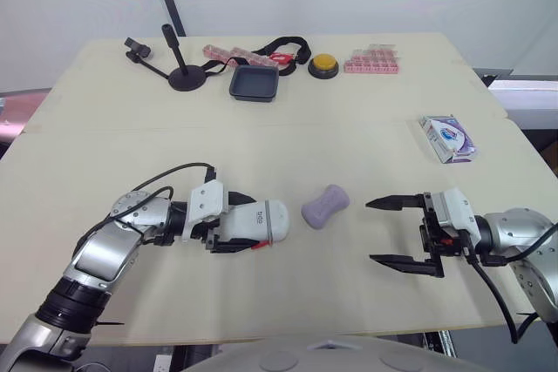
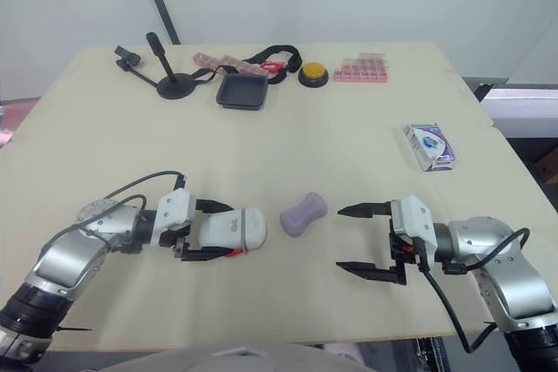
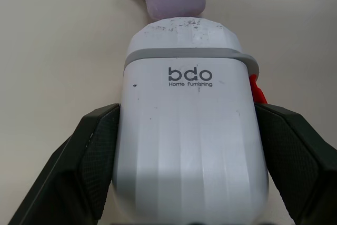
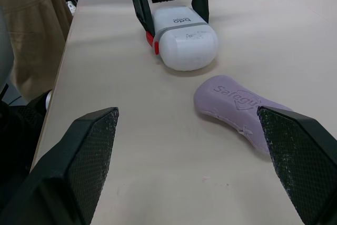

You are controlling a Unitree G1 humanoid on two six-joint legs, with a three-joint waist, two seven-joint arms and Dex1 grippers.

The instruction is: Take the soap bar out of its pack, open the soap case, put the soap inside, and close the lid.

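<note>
A white soap case [image 1: 257,222] with a grey seam and a red latch lies on its side on the table, lid closed. My left gripper [image 1: 228,226] is shut on the soap case [image 3: 189,140], one finger on each flank. The bare purple soap bar [image 1: 325,206] lies on the table just right of the case's rounded end, not touching it. My right gripper [image 1: 391,231] stands open to the right of the soap [image 4: 242,109], fingers spread wide and holding nothing. The soap's pack [image 1: 448,138], white and purple, lies at the right side of the table.
Along the far edge stand a black stand [image 1: 179,67], a dark tray [image 1: 255,84], a black strap [image 1: 283,48], a yellow button [image 1: 323,64] and pink blocks [image 1: 372,61]. The table's front edge [image 1: 279,337] runs close below both grippers. A person's clothing [image 4: 31,30] shows beside the table.
</note>
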